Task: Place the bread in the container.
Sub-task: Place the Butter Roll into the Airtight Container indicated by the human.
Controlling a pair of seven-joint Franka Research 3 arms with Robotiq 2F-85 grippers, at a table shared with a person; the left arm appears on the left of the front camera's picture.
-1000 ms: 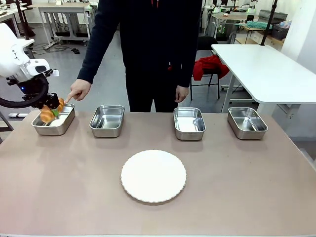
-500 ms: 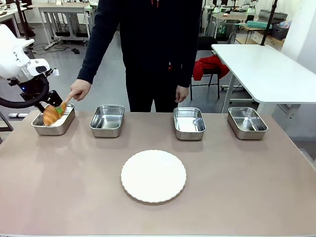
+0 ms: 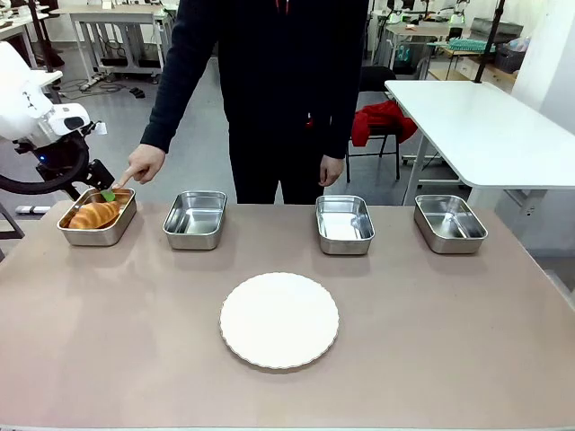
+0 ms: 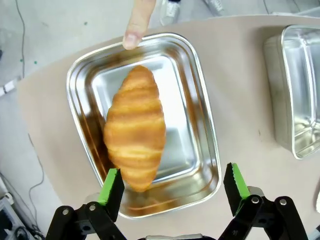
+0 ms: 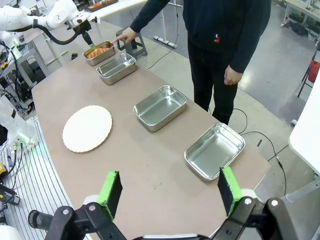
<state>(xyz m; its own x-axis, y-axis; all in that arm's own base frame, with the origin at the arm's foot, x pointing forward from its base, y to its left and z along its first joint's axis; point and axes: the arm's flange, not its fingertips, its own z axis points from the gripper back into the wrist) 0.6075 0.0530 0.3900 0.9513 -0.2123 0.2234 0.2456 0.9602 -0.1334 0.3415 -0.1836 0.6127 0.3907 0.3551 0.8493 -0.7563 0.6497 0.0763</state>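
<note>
The golden-brown bread (image 3: 92, 215) lies flat inside the leftmost container (image 3: 119, 222), a shiny steel pan at the table's far left. My left gripper (image 3: 99, 186) hovers just above the pan's back edge, open, with nothing between its pads. In the left wrist view the bread (image 4: 135, 125) rests lengthwise on the floor of the container (image 4: 210, 150), and the left gripper (image 4: 172, 185) stands open above its near end. A person's hand (image 3: 144, 164) points a finger (image 4: 135, 25) at the pan's far rim. My right gripper (image 5: 169, 192) is open, high over the table's right end.
Three identical empty pans (image 3: 195, 218) (image 3: 344, 223) (image 3: 449, 222) line the far side. A round white plate (image 3: 279, 320) sits mid-table. The person stands at the far edge. A white side table (image 3: 485, 126) stands at back right.
The bread was held tilted over the leftmost pan; my left gripper has opened and lifted slightly, and the bread now lies flat in the pan.
</note>
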